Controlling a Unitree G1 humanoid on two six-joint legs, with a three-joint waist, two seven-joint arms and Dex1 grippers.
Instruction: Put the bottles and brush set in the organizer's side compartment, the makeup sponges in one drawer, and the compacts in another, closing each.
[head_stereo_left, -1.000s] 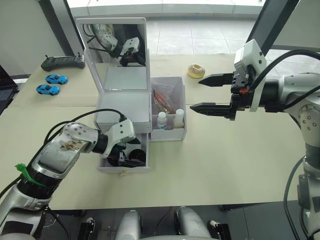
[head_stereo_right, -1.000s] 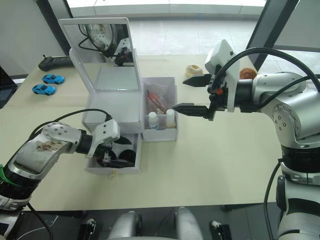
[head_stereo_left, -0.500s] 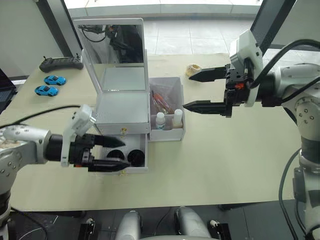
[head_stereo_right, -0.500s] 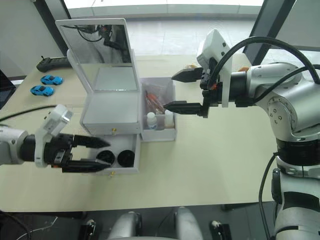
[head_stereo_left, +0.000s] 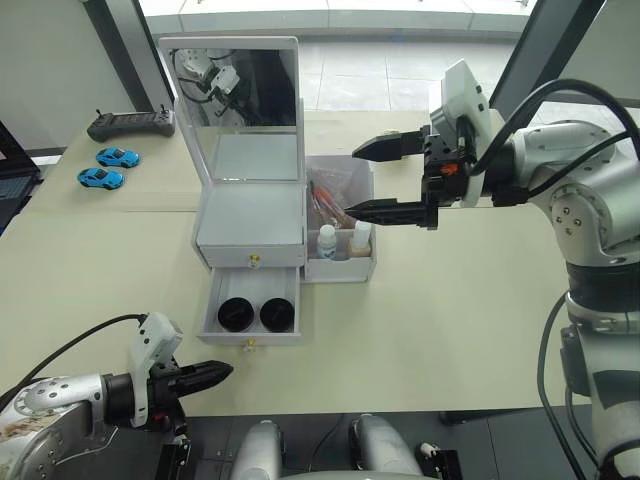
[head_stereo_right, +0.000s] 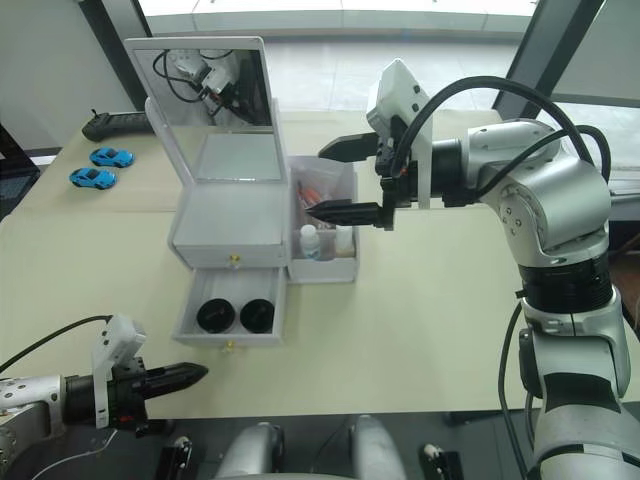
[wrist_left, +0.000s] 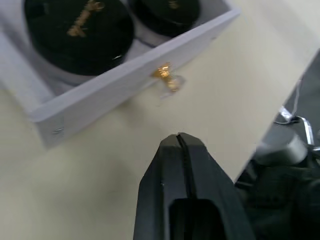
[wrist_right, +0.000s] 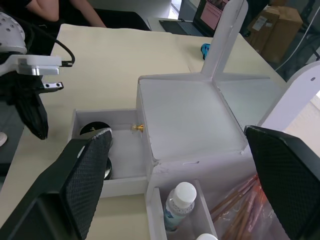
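The white organizer (head_stereo_left: 250, 215) has its lower drawer (head_stereo_left: 248, 338) pulled out, and two black-topped compacts (head_stereo_left: 236, 314) (head_stereo_left: 275, 314) sit side by side inside. Its upper drawer (head_stereo_left: 252, 256) is closed. In the side compartment (head_stereo_left: 341, 268) stand the two white-capped bottles (head_stereo_left: 326, 240) (head_stereo_left: 360, 237), with the brush set (head_stereo_left: 325, 198) behind them. My left gripper (head_stereo_left: 222, 372) is shut and empty, low at the table's front edge, a short way in front of the open drawer's gold knob (wrist_left: 167, 80). My right gripper (head_stereo_left: 352, 180) hangs open above the side compartment. The makeup sponges are out of view.
Two blue toy cars (head_stereo_left: 115, 157) (head_stereo_left: 95, 177) and a black controller (head_stereo_left: 130, 123) lie at the back left of the table. The organizer's tall mirror (head_stereo_left: 240, 100) stands upright behind the drawers. Bare tabletop (head_stereo_left: 450, 320) stretches right of the organizer.
My left gripper has come out of the lower drawer, drawn back to the table's front edge and shut. My right gripper has moved left over the side compartment, still open.
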